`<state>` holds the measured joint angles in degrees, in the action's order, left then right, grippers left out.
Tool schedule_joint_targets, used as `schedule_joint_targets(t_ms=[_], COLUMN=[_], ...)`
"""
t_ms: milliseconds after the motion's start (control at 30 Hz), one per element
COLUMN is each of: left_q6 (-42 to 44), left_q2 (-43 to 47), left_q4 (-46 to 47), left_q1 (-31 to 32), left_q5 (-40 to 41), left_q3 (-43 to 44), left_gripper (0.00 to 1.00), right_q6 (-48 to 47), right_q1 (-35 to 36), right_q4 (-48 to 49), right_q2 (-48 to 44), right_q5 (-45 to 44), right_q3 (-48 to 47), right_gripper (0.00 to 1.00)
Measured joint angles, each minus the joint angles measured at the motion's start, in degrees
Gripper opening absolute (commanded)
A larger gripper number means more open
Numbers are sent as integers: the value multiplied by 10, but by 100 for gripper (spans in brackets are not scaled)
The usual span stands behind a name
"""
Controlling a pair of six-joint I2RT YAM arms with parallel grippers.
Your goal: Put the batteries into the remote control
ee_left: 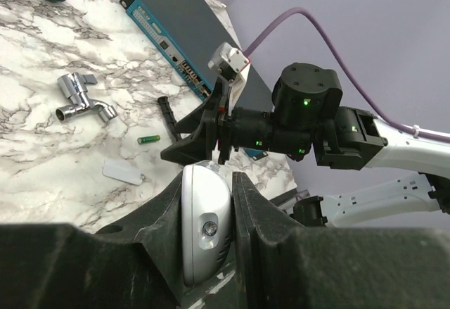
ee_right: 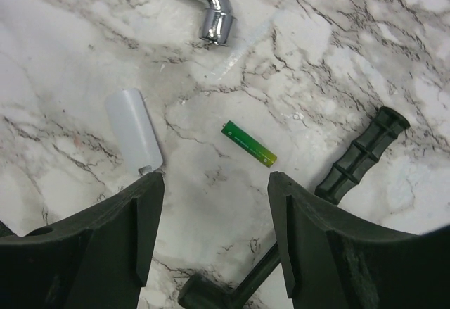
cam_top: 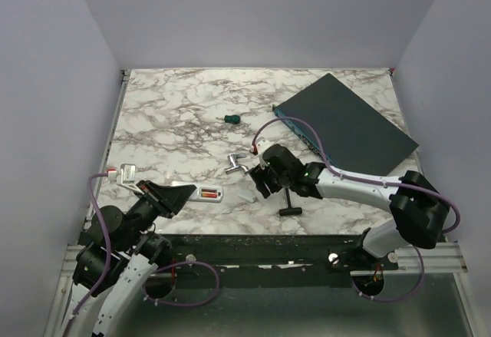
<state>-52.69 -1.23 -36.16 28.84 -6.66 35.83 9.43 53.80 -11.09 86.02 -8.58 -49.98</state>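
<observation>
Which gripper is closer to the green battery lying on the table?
Right. The right gripper hangs just over the green battery, fingers open. The left gripper sits well off to the left, shut on the remote control.

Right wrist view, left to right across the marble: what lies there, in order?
white plastic cover → green battery → black ribbed handle. The chrome fitting at the top edge spans the columns of both the cover and the battery, so it is left out of the order.
</observation>
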Motion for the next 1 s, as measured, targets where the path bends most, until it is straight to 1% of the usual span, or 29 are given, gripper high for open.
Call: schedule_joint_targets(t_ms=[67,200,267,333,433,500,633,767,800,867,1000], left_q6=[3,6,7,7,7,6,1,1,1,1,1], left_q2=[1,2,2,2,3,4,5,5,5,5,5], left_q4=[0,0,0,0,-3,-3,-6,-16,-17,-18,-20], left_q1=[0,0,0,0,0,0,0,0,0,0,0], left_q5=[0,0,0,2,7,9,11,14,15,16,18], left_q3=[0,0,0,0,0,-2,-13,-17,-17,-17,-17], left_gripper=[0,0,0,0,0,0,0,0,0,0,0], right_q6=[-40,-127,-162,-191,-232,-250,-292,-329,-335,-352,-398], right_q1=[0,-7,-28,-63,-118,-140,-146,-145,-144,-144,-144], right_q4=[10,17,15,16,10,3,-21,-50,-55,-68,-56], right_q2=[-5,-5,-5,-5,6,23,61,100,108,121,108], right_q5=[19,41,72,113,167,177,212,243,245,250,264], right_q3=[8,6,-1,-11,-37,-61,-110,-135,-135,-132,-89], right_gripper=[67,63,61,60,69,74,74,75,78,79,78])
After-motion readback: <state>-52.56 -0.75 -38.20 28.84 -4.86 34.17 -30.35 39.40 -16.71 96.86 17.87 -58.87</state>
